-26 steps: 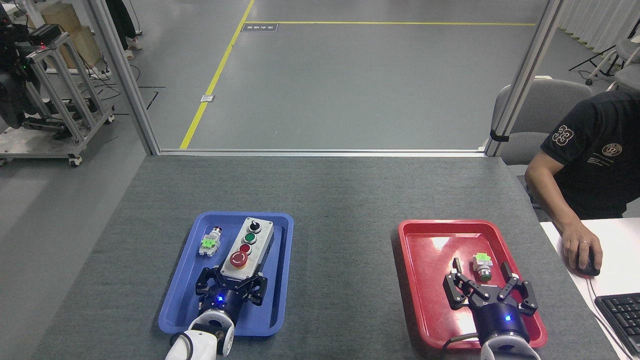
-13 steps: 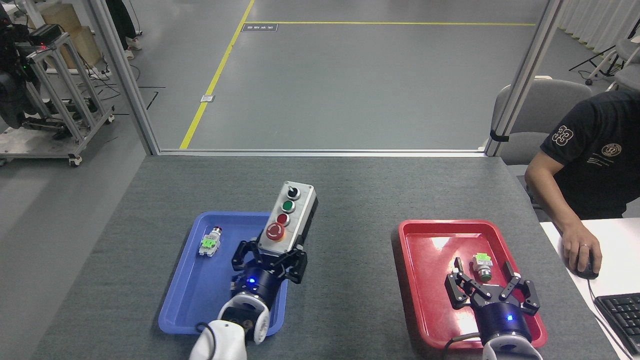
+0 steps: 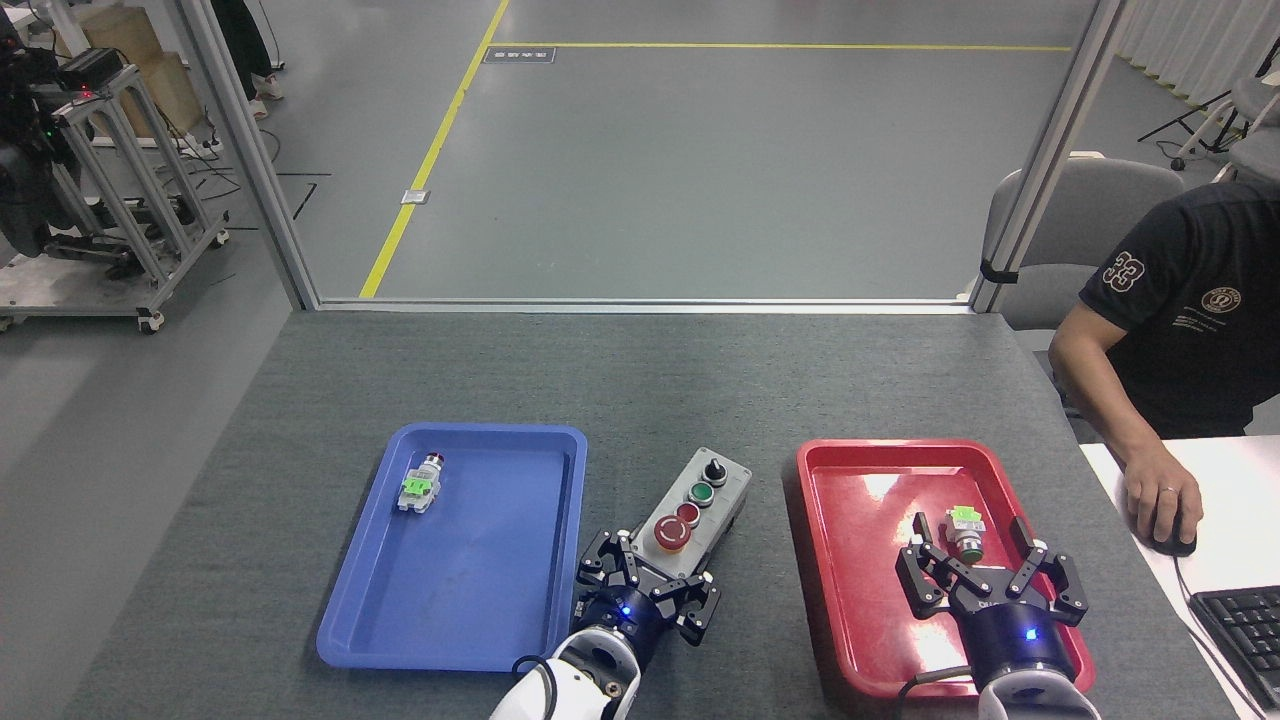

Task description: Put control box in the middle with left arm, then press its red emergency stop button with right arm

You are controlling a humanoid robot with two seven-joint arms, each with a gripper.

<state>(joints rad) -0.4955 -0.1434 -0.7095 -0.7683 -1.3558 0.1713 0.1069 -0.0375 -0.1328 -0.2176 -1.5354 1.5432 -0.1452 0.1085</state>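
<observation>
A: What has moved since the earlier frame?

B: The left arm is carrying the control box [image 3: 697, 514] out of the blue tray [image 3: 470, 640] and to the right. One second ago the box was lying in that tray; half a second ago it was raised over the tray's far right corner. Now it is sitting low between the blue tray and the red tray [image 3: 850, 560], over the grey table [image 3: 640, 380].

A: Is the left gripper [image 3: 648, 590] letting go?

B: Not yet, I think. Its fingers are closed around the near end of the box, just beside the red emergency stop button [image 3: 672, 533]. I cannot tell if the box is already resting on the table.

A: And the right gripper [image 3: 986, 583]?

B: It is hardly moving. It is hovering over the red tray with its fingers spread wide and nothing between them, near a small switch part with a green tab [image 3: 965, 530].

A: So the first step is nearly finishing?

B: I am judging so. The box is roughly in the middle; releasing and pressing are remaining.
</observation>
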